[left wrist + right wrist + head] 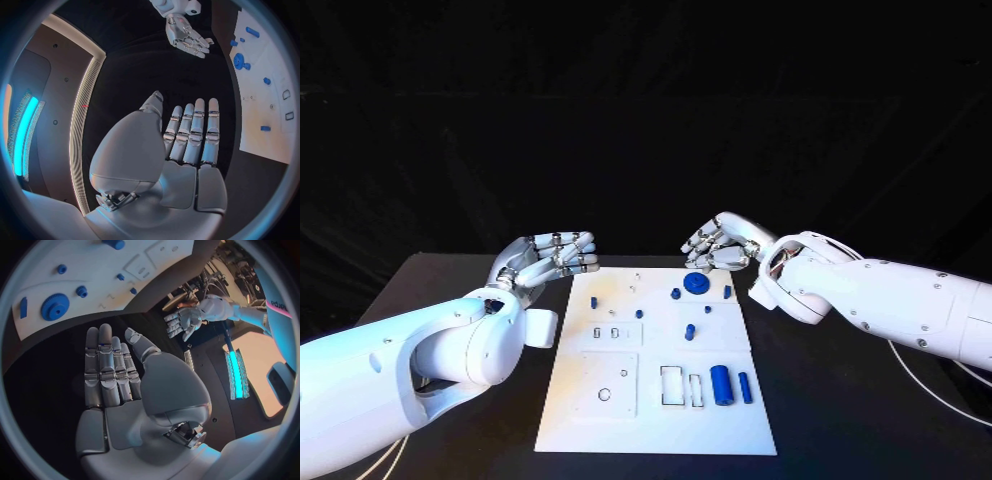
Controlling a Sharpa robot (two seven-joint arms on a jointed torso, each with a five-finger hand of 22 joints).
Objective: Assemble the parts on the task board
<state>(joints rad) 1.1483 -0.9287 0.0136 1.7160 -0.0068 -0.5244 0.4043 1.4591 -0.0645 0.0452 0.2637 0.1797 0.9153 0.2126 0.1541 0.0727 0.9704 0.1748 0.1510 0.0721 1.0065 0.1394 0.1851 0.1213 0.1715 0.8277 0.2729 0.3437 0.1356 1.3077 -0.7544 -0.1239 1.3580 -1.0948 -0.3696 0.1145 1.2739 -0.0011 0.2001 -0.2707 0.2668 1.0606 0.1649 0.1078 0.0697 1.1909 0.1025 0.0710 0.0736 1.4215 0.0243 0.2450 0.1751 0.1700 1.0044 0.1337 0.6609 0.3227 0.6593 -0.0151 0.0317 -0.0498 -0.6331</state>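
Head view: both empty hands, left hand and right hand, beyond task board.

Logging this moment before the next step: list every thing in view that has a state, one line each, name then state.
left hand: empty, raised beside the board's far left corner.
right hand: empty, raised at the board's far right corner.
task board: flat on the table.
blue gear: on the board, near the right hand, untouched.
large blue cylinder: lying on the board's near right part.
black table: carries the board.
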